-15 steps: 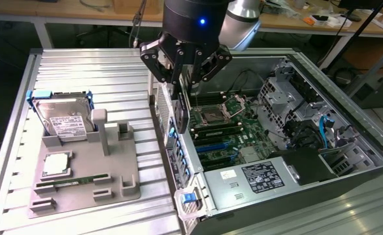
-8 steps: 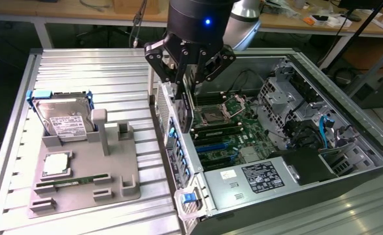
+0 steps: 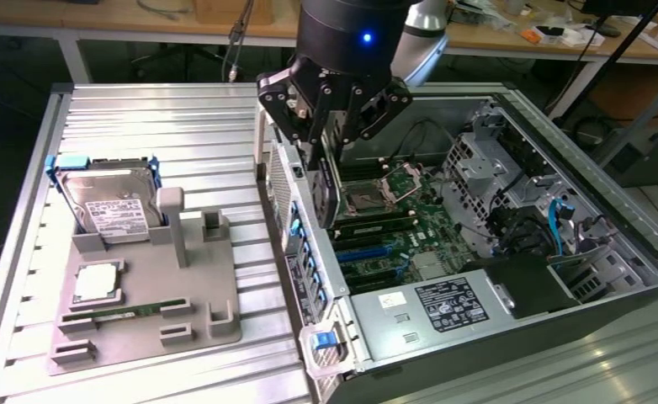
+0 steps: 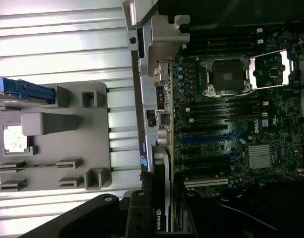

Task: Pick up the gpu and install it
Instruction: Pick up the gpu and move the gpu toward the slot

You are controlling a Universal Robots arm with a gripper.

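Note:
My gripper [image 3: 331,139] is shut on the gpu [image 3: 326,194], a thin dark card that hangs on edge below the fingers. The card hovers by the rear wall of the open computer case [image 3: 598,278], just above the motherboard [image 3: 402,227]. In the wrist view the gpu [image 4: 162,173] runs edge-on from my gripper [image 4: 160,210] along the case's rear wall. A logo shows on the card's top edge. The blue slots [image 4: 206,140] lie beside it on the motherboard [image 4: 241,114].
A grey holder tray [image 3: 138,320] sits on the ribbed metal table [image 3: 150,118] at the exterior view's left. It carries a hard drive [image 3: 110,210], a CPU [image 3: 96,282] and a RAM stick [image 3: 127,311]. The power supply [image 3: 442,303] fills the case's near corner.

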